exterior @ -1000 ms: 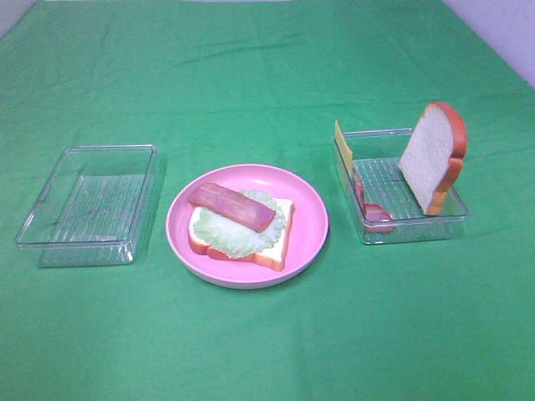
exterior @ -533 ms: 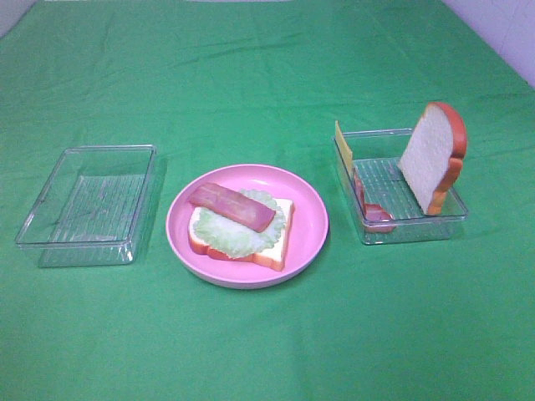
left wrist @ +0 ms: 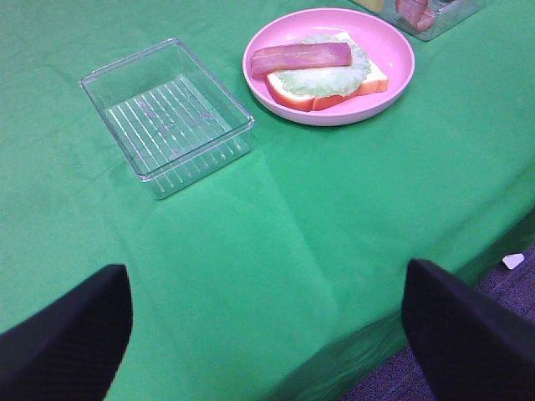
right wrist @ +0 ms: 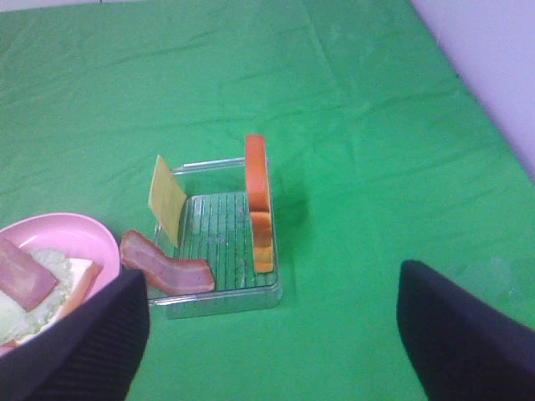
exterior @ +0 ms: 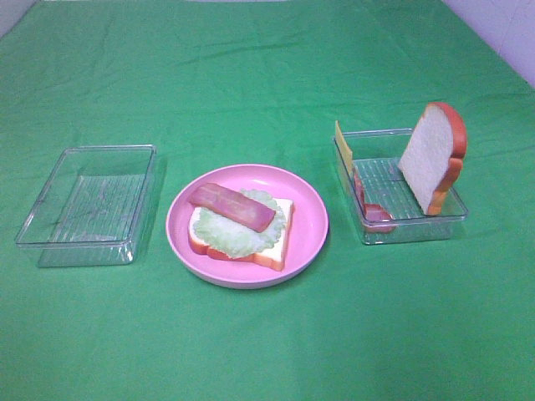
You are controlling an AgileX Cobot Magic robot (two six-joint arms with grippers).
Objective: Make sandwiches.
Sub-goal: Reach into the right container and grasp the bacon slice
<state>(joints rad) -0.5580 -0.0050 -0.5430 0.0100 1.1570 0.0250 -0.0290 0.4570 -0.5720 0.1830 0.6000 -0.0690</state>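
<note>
Sandwich (exterior: pixel 241 224) half-built, white bread, lettuce, bacon, on round pink plate (exterior: pixel 309 219), mid-frame. Next, likely: yellow cheese square (exterior: pixel 343 149), right-hand clear tray (exterior: pixel 414 224). Left gripper (left wrist: pixel 267 334), right gripper (right wrist: pixel 267 342): jaws apart, empty.

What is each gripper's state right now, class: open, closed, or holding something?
Left gripper: open, jaws wide apart, holding nothing.
Right gripper: open, jaws wide apart, holding nothing.
</note>
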